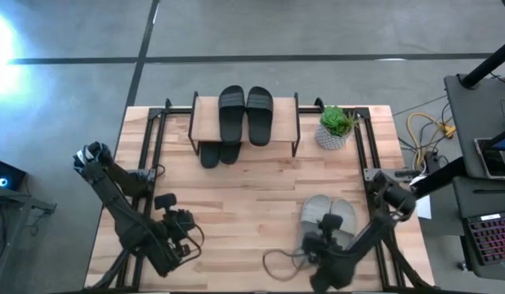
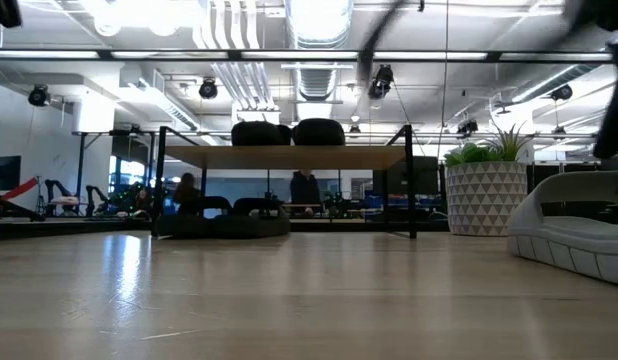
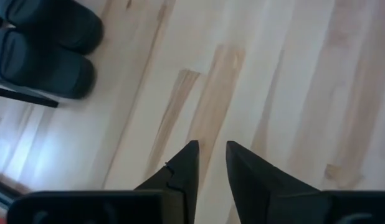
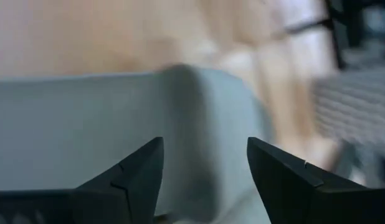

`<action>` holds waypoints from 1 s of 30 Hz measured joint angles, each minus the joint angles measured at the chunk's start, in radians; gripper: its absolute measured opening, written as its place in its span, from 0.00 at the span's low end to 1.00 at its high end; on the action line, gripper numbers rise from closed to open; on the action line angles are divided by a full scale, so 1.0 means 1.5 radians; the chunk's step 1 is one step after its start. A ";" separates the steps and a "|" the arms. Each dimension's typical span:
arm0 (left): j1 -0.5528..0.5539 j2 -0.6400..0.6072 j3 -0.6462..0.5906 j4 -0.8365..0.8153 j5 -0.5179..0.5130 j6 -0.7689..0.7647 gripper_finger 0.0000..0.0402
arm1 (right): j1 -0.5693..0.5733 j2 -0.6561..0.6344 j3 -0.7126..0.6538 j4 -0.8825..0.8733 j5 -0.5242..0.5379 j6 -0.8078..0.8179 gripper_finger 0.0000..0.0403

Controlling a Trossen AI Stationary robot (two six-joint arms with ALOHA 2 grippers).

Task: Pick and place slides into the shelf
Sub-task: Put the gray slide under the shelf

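The shelf (image 1: pixel 205 122) stands at the table's far middle. One pair of black slides (image 1: pixel 245 114) lies on its top board. Another black pair (image 1: pixel 212 155) lies on the table under it, heels sticking out toward the near side. A pale grey-green pair (image 1: pixel 326 214) lies side by side on the table at the near right. My right gripper (image 4: pixel 205 149) hovers open over this pair's near end (image 1: pixel 326 230), with a grey strap (image 4: pixel 118 124) below its spread fingers. My left gripper (image 3: pixel 211 155) stands at the near left (image 1: pixel 185 233), slightly open over bare wood, nothing between its fingers.
A potted green plant (image 1: pixel 336 126) in a white patterned pot stands just right of the shelf. A dark cable loop (image 1: pixel 281 261) lies near the front edge, left of the grey pair. Bare wood stretches between the shelf and both grippers.
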 joint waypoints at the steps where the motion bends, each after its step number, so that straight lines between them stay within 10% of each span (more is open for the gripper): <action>1: -0.005 -0.006 -0.001 0.000 0.002 -0.001 0.16 | -0.008 0.007 0.001 -0.030 -0.006 0.027 0.56; 17: -0.019 -0.089 -0.080 -0.010 -0.012 -0.036 0.16 | -0.147 -0.050 -0.161 0.012 -0.017 -0.051 0.41; 23: -0.019 -0.140 -0.123 -0.010 -0.026 -0.053 0.16 | -0.211 -0.133 -0.213 0.130 0.051 -0.214 0.06; 30: -0.019 -0.212 -0.188 -0.010 -0.030 -0.117 0.16 | -0.281 -0.184 -0.211 0.378 0.129 -0.570 0.03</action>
